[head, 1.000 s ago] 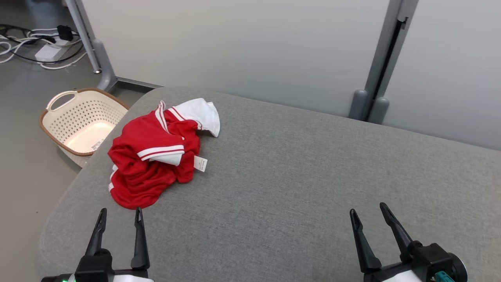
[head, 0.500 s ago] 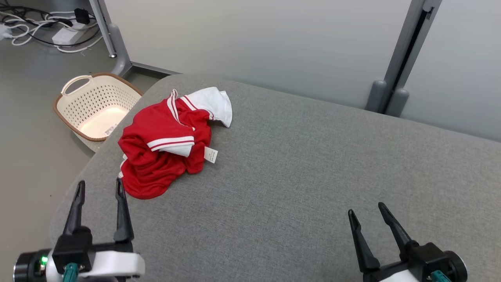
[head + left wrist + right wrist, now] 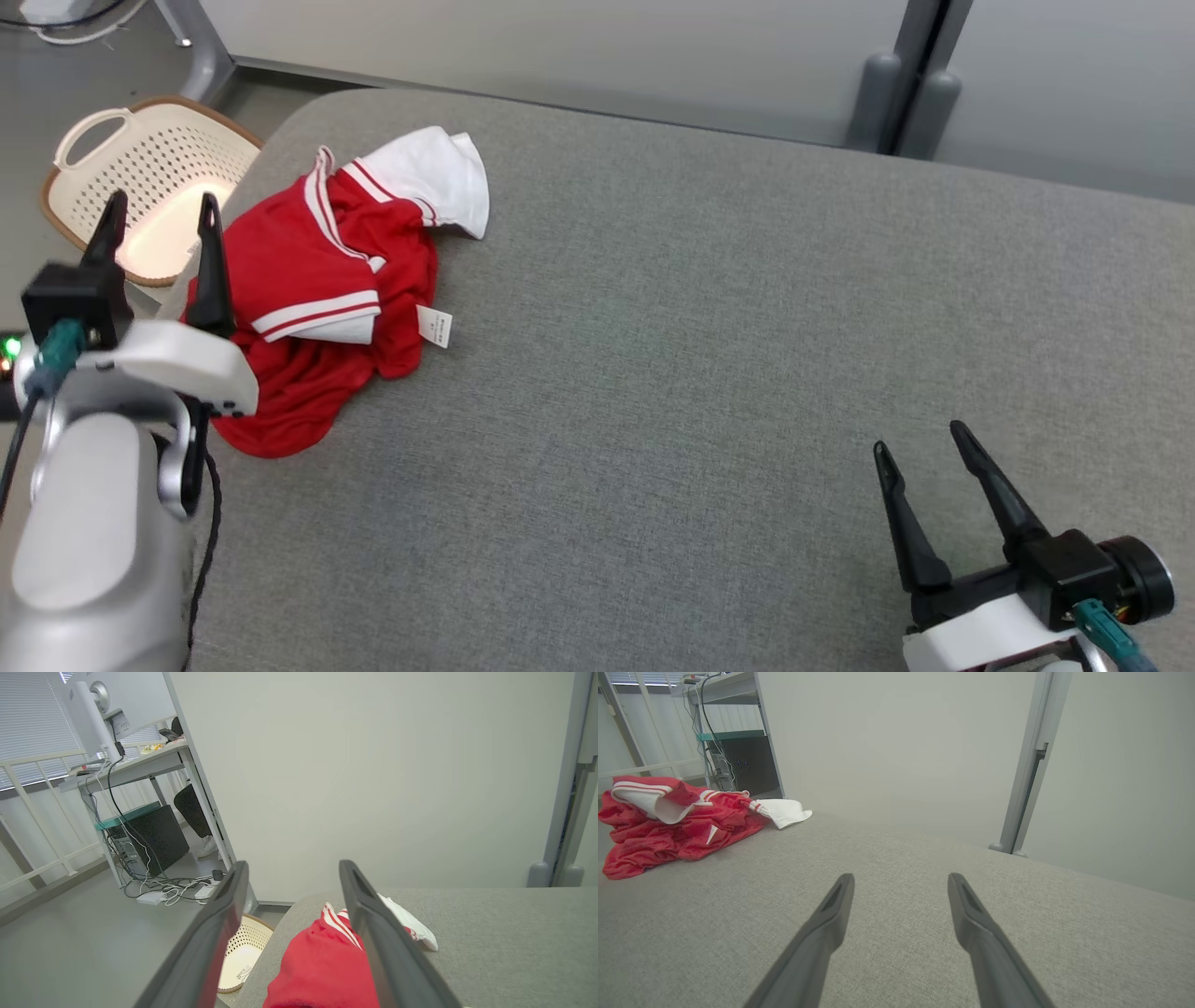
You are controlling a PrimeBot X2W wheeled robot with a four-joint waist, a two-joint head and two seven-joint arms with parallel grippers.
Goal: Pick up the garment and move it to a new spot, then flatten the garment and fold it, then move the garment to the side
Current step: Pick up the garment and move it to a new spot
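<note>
The garment (image 3: 317,299) lies in the same heap at the far left corner of the counter (image 3: 700,327), untouched. What has changed over the last second is the left tool (image 3: 161,201): it has swung up from the near edge and now hangs at the garment's left side, fingers apart, with nothing between them. The head camera has also tipped down, so part of the shift in the picture is its own. I judge this the reach for the first pick-up, with the grip not yet made. The garment is red with white striped trim, badly crumpled, a white part folded out at its far end and a small label (image 3: 435,327) sticking out on the right. A basket (image 3: 140,159) stands on the floor just beyond. The right tool (image 3: 919,439) sits well apart at the near right, fingers spread and empty.
</note>
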